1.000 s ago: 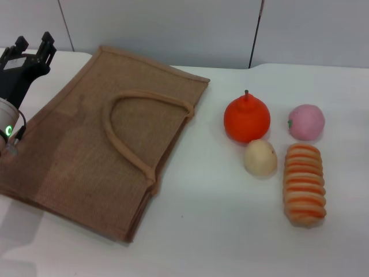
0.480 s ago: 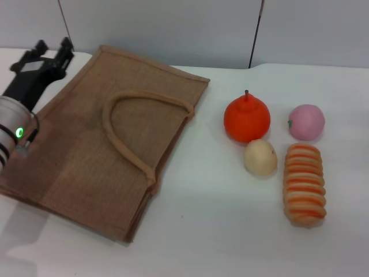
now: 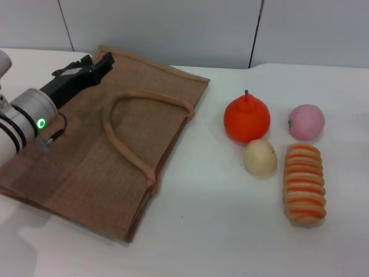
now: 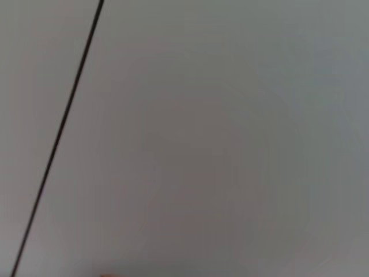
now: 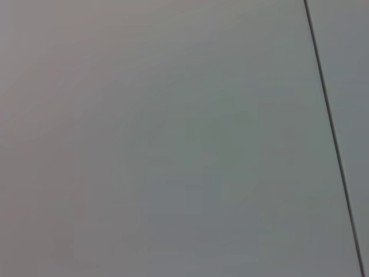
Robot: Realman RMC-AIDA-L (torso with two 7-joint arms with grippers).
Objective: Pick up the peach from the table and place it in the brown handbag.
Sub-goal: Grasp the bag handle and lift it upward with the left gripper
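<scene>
- The left gripper [image 3: 99,61] sits farther toward the robot's right than a second ago, when it was off the brown handbag [image 3: 109,144] past its left edge; now it hovers over the bag's far left corner.
- The left arm's silver wrist section with its green light [image 3: 41,123] reaches further in over the left part of the bag and covers more of the weave there.
- The gripper's black body points diagonally toward the bag's far edge rather than straight away from the robot.
</scene>
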